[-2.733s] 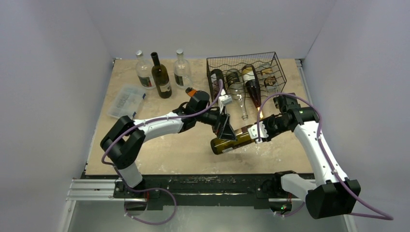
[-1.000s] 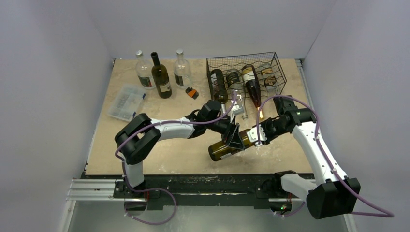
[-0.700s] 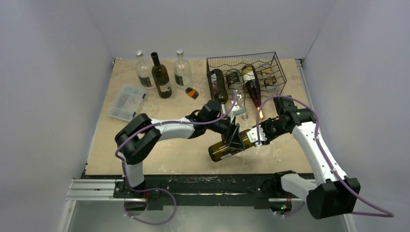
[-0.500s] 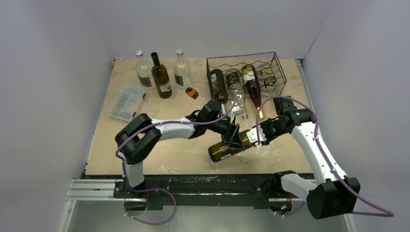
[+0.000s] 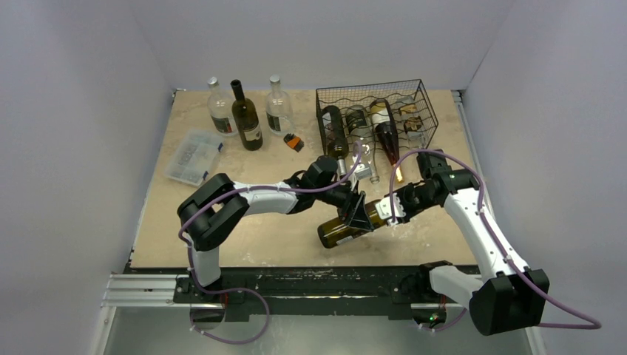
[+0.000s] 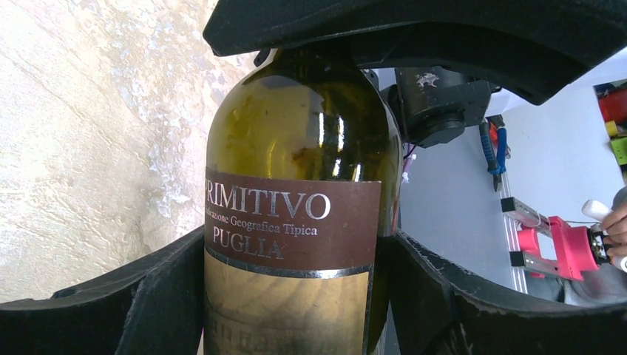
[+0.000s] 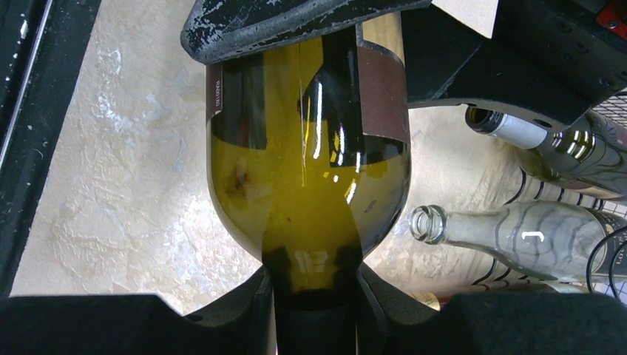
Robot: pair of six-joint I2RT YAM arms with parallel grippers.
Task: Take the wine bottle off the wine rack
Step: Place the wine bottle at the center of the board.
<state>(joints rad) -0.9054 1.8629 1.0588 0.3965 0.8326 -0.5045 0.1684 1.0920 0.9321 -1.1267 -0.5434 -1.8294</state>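
The wine bottle (image 5: 341, 229), dark green glass with a brown label, lies almost level over the table in front of the black wire wine rack (image 5: 427, 103), apart from it. My left gripper (image 5: 358, 214) is shut on the bottle's body; in the left wrist view the label (image 6: 292, 222) sits between both black fingers (image 6: 166, 296). My right gripper (image 5: 387, 210) is shut on the neck. In the right wrist view the bottle (image 7: 310, 185) widens away from my gripper (image 7: 314, 310). The rack holds several other lying bottles.
Three upright bottles (image 5: 246, 118) stand at the back left. A clear plastic compartment box (image 5: 194, 155) lies by the left edge, and a small orange-black object (image 5: 293, 141) sits behind my left arm. A clear bottle's neck (image 5: 372, 168) (image 7: 517, 233) pokes from the rack's front.
My right arm has lowered the bottle a little. My left arm has shifted down and toward the near edge along with it. My left gripper has closed on the bottle; my right grip is unchanged.
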